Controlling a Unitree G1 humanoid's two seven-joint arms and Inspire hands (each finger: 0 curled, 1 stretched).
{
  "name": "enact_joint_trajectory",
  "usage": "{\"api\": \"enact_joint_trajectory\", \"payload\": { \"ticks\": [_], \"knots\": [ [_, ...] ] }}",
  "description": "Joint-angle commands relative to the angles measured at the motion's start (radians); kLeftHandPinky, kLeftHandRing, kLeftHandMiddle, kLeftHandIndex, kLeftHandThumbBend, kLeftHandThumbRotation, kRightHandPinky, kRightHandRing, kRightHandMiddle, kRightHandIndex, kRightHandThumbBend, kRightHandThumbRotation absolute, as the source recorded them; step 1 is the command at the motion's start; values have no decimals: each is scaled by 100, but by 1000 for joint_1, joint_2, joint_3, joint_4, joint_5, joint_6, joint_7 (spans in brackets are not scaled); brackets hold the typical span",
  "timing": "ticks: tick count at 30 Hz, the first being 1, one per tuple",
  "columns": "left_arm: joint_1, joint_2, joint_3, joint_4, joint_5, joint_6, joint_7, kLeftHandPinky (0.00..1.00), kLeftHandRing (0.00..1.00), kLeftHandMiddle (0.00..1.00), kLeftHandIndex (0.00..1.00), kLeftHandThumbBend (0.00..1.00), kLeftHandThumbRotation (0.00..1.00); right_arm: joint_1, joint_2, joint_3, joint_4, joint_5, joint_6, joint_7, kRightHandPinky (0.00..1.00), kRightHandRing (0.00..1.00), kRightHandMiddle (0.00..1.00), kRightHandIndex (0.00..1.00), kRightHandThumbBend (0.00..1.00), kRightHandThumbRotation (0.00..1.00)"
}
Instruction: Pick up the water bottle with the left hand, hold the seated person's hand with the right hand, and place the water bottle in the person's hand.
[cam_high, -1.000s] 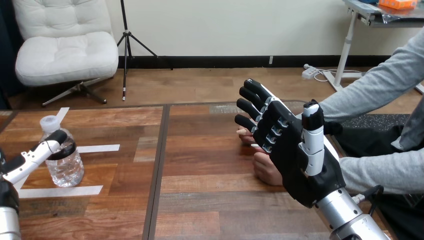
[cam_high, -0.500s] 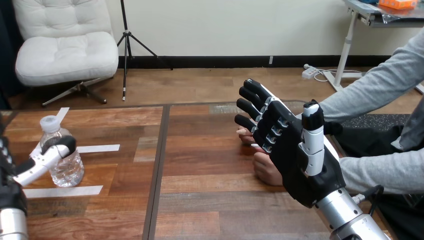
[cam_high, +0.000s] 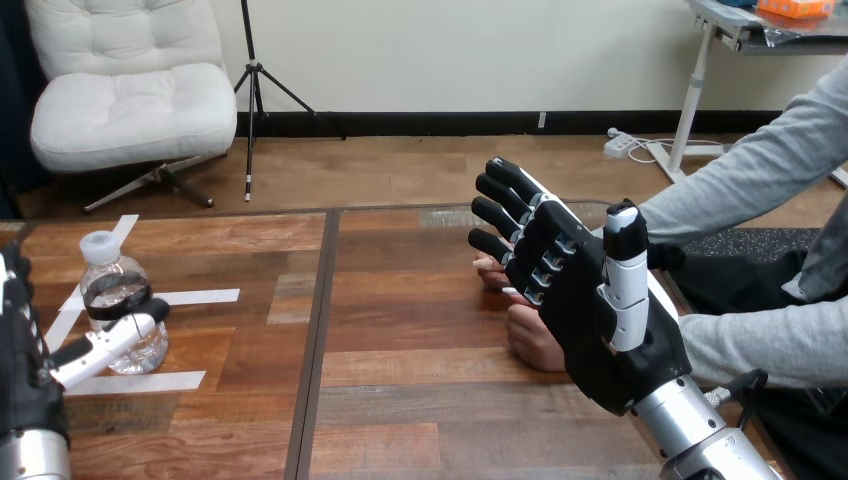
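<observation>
With your left hand (cam_high: 28, 365) open, thumb apparently touching the bottle (cam_high: 112, 285), seat the bottle against the palm before closing.

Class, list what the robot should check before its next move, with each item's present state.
1. Water bottle upright on the table: ok.
2. Bottle capped: ok.
3. Left hand gripping the bottle: not ok, its thumb lies straight across the front.
4. Right hand holding the person's hand: not ok, fingers straight.
5. Person's palm open to receive: cannot tell, hidden behind the right hand.
</observation>
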Motion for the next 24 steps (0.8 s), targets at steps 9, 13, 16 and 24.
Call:
{"api": "enact_joint_trajectory", "payload": {
  "ticks": [9,13,16,24],
  "knots": [
    [-136,54,-45,116,88,19,92,96,100,100,100,95,32,-30,-8,-14,-56,7,-5,2,94,97,96,93,89,100],
    [-155,59,-52,155,94,14,101,96,100,100,100,94,39,-30,-8,-14,-55,7,-5,2,94,97,96,93,89,100],
    [-173,62,-55,187,99,16,110,96,100,100,100,94,42,-31,-7,-14,-55,6,-5,0,94,97,96,93,89,100],
    [-223,69,-59,272,82,13,112,96,100,100,100,95,46,-32,-7,-14,-56,5,-4,-1,94,96,96,93,89,100]
  ]
}}
